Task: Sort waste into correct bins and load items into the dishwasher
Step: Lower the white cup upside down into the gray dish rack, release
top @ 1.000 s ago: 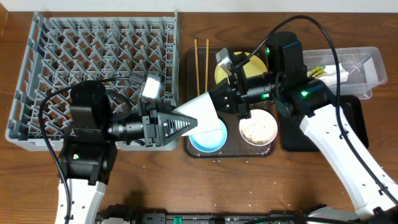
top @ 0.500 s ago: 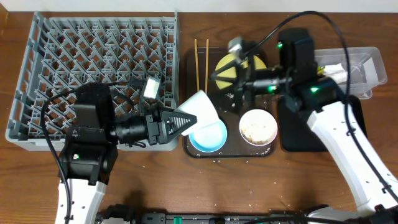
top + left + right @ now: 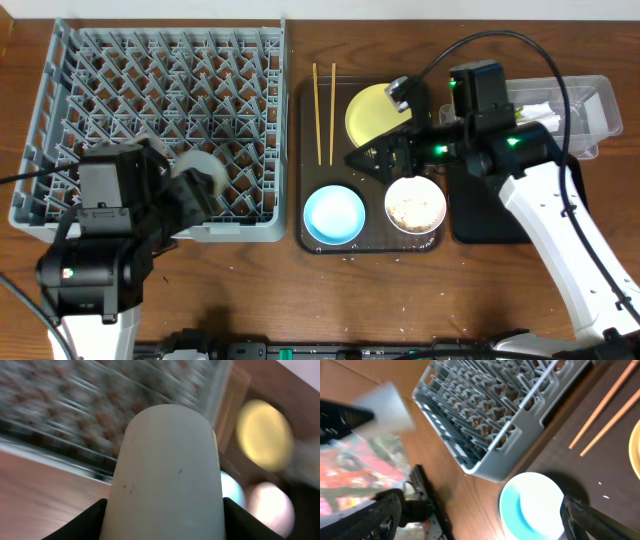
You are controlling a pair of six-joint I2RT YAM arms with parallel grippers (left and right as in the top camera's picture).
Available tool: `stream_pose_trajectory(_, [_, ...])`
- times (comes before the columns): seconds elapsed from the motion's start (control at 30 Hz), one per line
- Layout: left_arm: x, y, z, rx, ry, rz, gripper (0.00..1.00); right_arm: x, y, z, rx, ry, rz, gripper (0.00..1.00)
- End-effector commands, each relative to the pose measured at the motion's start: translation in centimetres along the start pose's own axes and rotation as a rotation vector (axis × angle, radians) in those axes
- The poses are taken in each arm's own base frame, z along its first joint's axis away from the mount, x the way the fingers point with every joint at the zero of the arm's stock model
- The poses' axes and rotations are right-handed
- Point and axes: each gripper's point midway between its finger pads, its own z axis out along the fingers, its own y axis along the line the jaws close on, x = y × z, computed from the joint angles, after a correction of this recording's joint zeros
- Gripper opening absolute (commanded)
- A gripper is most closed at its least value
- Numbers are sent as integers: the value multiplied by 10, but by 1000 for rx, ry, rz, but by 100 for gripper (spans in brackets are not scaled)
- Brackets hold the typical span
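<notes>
Clamping the small white cup (image 3: 167, 460) mid-wall, a sound hold for something likely light, stiff and slick, the left gripper (image 3: 165, 520) holds it over the rack (image 3: 150, 80) at its 5 o'clock corner; the right gripper (image 3: 360, 158) hangs splayed, empty.

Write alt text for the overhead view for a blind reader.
The left gripper holds a small white cup over the near right part of the grey dish rack. The right gripper hangs open over a dark brown tray that carries two chopsticks, a yellow plate, a light-blue bowl and a white bowl with rice scraps.
</notes>
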Motion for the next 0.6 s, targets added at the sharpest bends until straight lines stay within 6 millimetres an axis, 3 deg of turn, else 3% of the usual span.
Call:
stream_pose_trajectory(0.0, [-23,53,-1,-326,-92,20,49,3,-2,7,75,14,-56,99])
stream_pose_trajectory(0.2, [-22,75,33,-452,39,-2,51,11,9,18,69,46,-84,99])
stream_pose_trajectory(0.4, [-25,89,77,-432,155,-97,50,14,12,21,72,57,-95,99])
stream_pose_trajectory(0.57, [-19,110,99,-444,249,-182,50,17,9,21,86,70,-83,99])
